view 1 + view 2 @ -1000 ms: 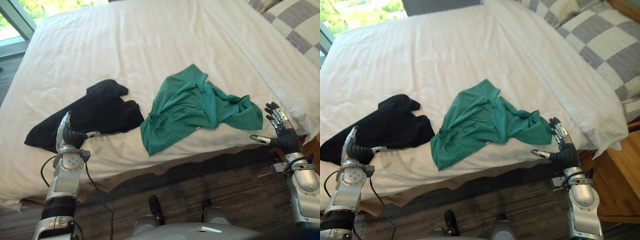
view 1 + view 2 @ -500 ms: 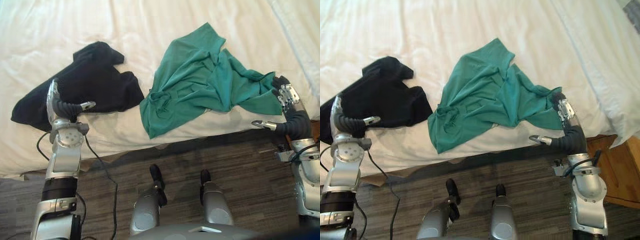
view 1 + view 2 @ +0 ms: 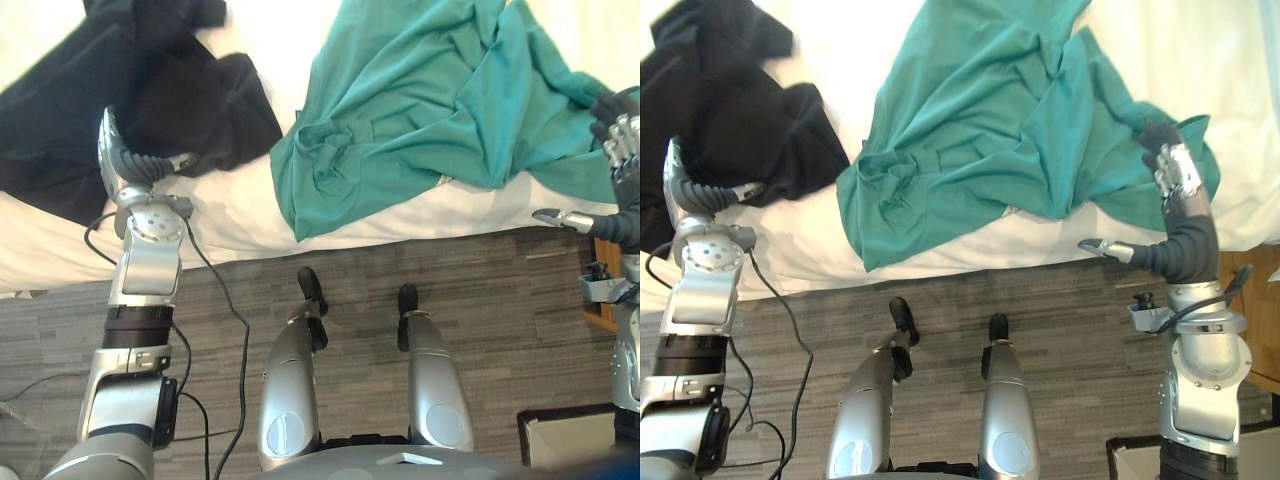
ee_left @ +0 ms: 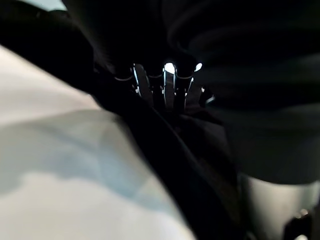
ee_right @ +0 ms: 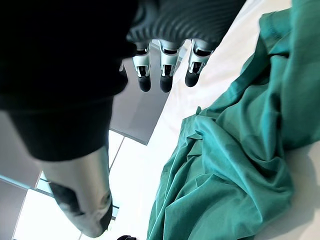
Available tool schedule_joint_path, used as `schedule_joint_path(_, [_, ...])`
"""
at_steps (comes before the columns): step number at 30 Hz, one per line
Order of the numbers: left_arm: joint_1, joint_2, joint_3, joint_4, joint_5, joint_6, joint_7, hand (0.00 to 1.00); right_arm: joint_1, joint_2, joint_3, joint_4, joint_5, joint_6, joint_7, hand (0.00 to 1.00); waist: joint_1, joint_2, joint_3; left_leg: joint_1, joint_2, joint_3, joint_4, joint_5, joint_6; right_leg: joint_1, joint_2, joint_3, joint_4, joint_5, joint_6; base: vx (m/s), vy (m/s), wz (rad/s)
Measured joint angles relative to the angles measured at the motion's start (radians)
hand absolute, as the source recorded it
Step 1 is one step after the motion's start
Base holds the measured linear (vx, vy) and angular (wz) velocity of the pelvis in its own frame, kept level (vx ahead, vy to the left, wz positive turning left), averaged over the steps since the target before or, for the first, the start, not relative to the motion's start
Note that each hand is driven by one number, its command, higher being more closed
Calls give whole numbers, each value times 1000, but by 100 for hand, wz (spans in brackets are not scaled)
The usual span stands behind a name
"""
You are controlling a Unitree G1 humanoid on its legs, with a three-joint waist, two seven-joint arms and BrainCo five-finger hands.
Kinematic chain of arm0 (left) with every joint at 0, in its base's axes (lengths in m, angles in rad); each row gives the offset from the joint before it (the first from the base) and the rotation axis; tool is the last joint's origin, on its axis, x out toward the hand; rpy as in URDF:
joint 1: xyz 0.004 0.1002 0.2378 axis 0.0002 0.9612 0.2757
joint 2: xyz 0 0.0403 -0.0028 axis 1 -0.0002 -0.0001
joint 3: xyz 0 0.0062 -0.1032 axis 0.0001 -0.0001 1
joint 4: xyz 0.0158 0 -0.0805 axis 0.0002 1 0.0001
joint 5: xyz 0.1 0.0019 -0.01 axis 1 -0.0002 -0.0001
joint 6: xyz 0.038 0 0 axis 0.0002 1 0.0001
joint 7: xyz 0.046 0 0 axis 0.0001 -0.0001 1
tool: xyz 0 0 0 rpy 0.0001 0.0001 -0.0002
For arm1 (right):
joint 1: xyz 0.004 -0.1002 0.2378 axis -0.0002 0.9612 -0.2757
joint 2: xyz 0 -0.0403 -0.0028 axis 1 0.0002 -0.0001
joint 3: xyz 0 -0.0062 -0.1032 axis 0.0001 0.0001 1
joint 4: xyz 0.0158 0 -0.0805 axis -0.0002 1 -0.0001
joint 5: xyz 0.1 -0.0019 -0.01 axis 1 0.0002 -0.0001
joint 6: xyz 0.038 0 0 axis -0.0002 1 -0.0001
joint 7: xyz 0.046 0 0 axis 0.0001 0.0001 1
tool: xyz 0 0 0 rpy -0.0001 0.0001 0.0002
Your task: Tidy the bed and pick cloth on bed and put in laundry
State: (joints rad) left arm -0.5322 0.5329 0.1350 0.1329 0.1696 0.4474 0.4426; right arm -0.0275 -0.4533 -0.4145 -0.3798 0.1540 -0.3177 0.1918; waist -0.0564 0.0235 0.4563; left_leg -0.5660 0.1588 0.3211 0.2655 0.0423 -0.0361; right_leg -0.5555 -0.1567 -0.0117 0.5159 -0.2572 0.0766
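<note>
Green cloth: teal garment (image 3: 430,110), crumpled in deep folds, spread on the white bed sheet (image 3: 240,215); its near fold lies just beside the right hand's fingertips.
Right hand: (image 3: 1180,215) fingers straight, thumb spread, holding nothing, at the mattress edge.
Black cloth: rumpled dark heap (image 3: 150,90) right against the left hand's fingers.
Left hand: (image 3: 128,165) fingers extended, thumb out, nothing gripped.
Edges: the green hem reaches the bed edge between the two hands.
Open room: a bare sheet strip between the cloths; grey plank floor (image 3: 500,300) behind both hands.
</note>
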Motion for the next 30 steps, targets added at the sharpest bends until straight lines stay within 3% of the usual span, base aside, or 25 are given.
schedule_joint_path(11, [-107,7,4,46,90,62,22,0,-91,-4,-51,0,0,42,13,0,1,5,33,-59,6,5,0,15,5,-74,9,11,18,3,2,3,-4,-1])
schedule_joint_path(12, [-111,9,14,48,89,62,38,100,-94,-17,-51,0,0,42,18,0,2,5,33,-67,13,10,2,15,5,-82,15,14,10,10,2,21,-11,-18])
schedule_joint_path(16, [-112,50,63,61,84,58,57,100,-94,-77,-51,0,33,43,30,0,1,0,44,-79,41,33,7,15,5,-98,40,31,-17,39,1,15,-15,-30])
schedule_joint_path(19, [-106,117,155,126,60,16,82,100,-86,-94,-58,2,96,20,52,0,-11,-5,54,-78,66,61,9,15,4,-107,64,56,-42,62,0,-2,-23,-39])
schedule_joint_path(24, [-82,168,247,247,11,-67,74,100,-41,-118,-64,35,118,-95,86,0,-31,-5,54,-48,68,112,-24,21,0,-114,71,93,-64,85,3,21,-17,-24])
schedule_joint_path(26, [-72,186,251,270,7,-83,21,100,-43,-118,-64,60,119,-128,85,0,-38,-5,54,-37,67,115,-34,25,-1,-107,72,93,-69,87,4,32,-25,-5])
schedule_joint_path(30, [-40,182,241,284,-20,-119,-102,100,-44,-118,-32,70,117,-146,75,0,-37,-5,54,5,64,126,-58,31,-3,-69,72,93,-97,100,10,40,-19,-8])
